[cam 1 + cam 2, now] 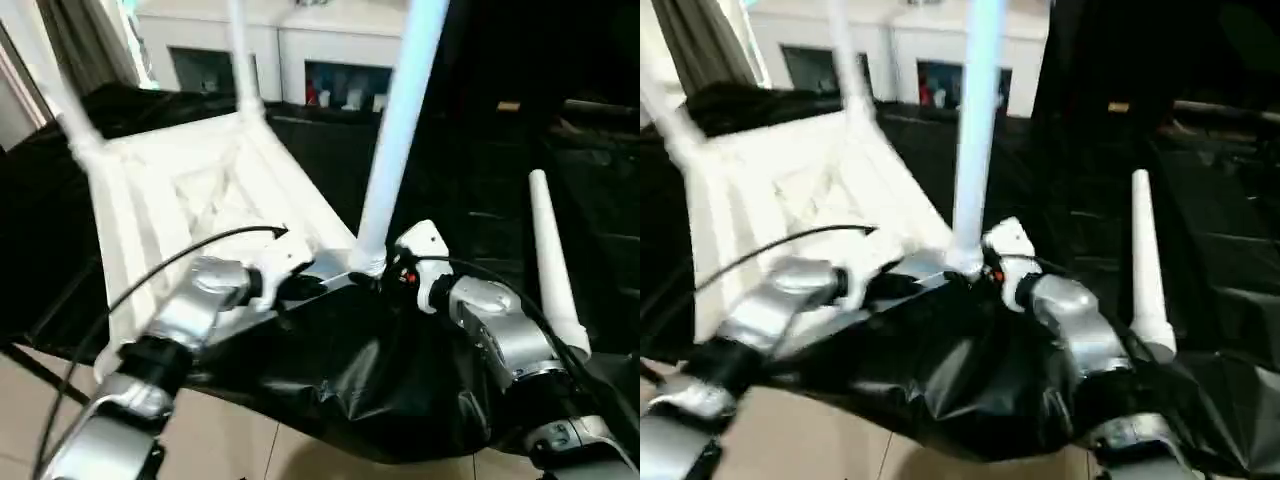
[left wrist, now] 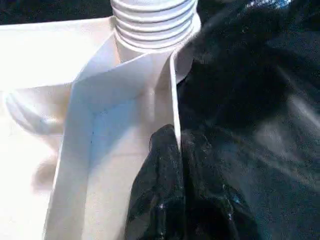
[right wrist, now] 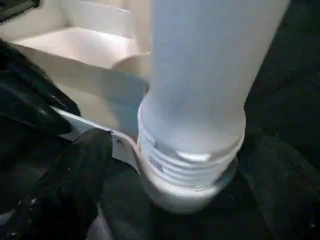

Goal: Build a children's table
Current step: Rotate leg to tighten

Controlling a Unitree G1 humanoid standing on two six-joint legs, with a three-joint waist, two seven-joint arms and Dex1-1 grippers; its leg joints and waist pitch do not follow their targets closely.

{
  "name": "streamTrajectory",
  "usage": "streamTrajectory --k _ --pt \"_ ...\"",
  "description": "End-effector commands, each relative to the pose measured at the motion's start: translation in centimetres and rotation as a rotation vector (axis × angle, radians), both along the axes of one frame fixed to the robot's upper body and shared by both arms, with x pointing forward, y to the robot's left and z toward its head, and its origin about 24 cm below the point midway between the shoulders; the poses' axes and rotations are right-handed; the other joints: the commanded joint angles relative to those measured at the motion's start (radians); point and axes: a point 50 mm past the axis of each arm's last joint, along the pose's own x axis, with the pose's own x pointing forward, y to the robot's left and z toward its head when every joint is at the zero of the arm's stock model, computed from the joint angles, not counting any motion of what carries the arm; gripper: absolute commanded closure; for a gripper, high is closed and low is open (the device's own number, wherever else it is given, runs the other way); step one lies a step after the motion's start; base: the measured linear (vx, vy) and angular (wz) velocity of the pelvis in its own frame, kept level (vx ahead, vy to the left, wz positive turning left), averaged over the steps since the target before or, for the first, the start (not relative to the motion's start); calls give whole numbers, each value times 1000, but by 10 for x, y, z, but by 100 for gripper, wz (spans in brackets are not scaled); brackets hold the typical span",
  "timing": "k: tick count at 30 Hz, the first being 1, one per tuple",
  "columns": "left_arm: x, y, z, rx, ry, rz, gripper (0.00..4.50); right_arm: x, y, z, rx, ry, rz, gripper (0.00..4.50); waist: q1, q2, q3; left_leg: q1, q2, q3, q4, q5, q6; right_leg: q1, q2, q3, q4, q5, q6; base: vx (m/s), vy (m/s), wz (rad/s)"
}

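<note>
Left eye view: the black-draped table (image 1: 330, 400) carries the white plastic children's table top (image 1: 200, 200), ribbed underside up, with three tapered white legs standing in corner sockets. A fourth white leg (image 1: 555, 265) lies just right. The left gripper (image 1: 325, 285) fingers pinch the top's near rim beside the near leg (image 1: 395, 150); the right gripper (image 1: 385, 270) fingers stand wide around that leg's threaded base.

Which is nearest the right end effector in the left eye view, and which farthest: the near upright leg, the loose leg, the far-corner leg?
1. Near upright white plastic leg, beside it.
2. Loose white tapered leg, to its right.
3. Far-corner white leg, behind.
</note>
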Motion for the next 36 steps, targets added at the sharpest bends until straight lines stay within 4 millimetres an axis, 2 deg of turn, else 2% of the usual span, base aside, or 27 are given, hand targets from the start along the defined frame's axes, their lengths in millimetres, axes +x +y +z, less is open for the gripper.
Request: streamTrajectory --k 1,3,5,6,7,9,13,15,16,21,23,30,34,36 --pt "-21 2 -21 37 114 -115 450 -8 5 5 18 -1 120 34 6 -13 -59 4 60 -20 -43 71 188 54 -82 49 -36 347 -288 0 0 0" --pt "-29 9 -17 21 136 -164 450 -13 3 7 25 17 193 34 8 -10 -55 8 69 -19 -46 30 182 50 -82 49 -39 266 -291 0 0 0" --pt "-32 13 -16 25 144 -172 450 -15 3 8 27 24 228 34 9 -8 -53 10 73 -19 -47 16 172 46 -80 48 -39 223 -299 0 0 0" --pt "-37 18 -14 34 160 -209 450 -18 4 9 38 35 274 34 10 -10 -52 14 72 -16 -48 6 165 42 -78 48 -41 195 -302 0 0 0" --pt "-41 22 -13 40 175 -229 450 -19 5 9 40 34 297 34 11 -13 -51 11 73 -17 -50 -3 157 45 -81 50 -41 171 -301 0 0 0" --pt "-42 24 -11 41 181 -243 450 -18 8 8 35 37 308 34 11 -10 -49 12 71 -16 -50 -6 149 41 -80 50 -42 154 -299 0 0 0" --pt "-40 28 -8 54 169 -225 450 -17 11 6 13 46 350 34 10 -19 -45 13 67 -14 -52 -34 107 41 -83 55 -44 103 -298 0 0 0" --pt "-39 29 -7 57 164 -219 450 -17 11 5 -3 51 366 34 9 -21 -45 13 67 -14 -52 -31 102 42 -82 56 -43 110 -298 0 0 0" --pt "-39 29 -7 58 163 -218 450 -17 11 5 -9 54 376 34 9 -28 -46 12 65 -14 -49 -16 104 44 -82 56 -40 136 -300 0 0 0" --pt "-39 29 -5 56 159 -209 450 -16 11 4 -17 60 390 34 7 -37 -48 11 63 -14 -44 29 129 46 -81 56 -33 190 -304 0 0 0" --pt "-39 28 -5 57 162 -210 450 -15 11 5 -11 59 392 34 9 -34 -48 11 63 -14 -42 35 136 44 -81 55 -33 187 -308 0 0 0" --pt "-39 29 -6 62 168 -206 450 -15 12 5 13 67 411 34 9 -40 -52 13 63 -14 -39 33 137 47 -80 54 -29 207 -314 0 0 0" --pt "-38 29 -6 67 169 -206 450 -14 12 3 21 78 408 72 9 -40 -53 13 63 -14 -38 36 137 47 -80 54 -28 212 -320 0 0 0" --pt "-38 29 -6 69 170 -206 450 -14 12 2 31 83 407 90 10 -37 -54 13 63 -15 -37 41 137 47 -79 54 -26 222 -323 0 0 0"
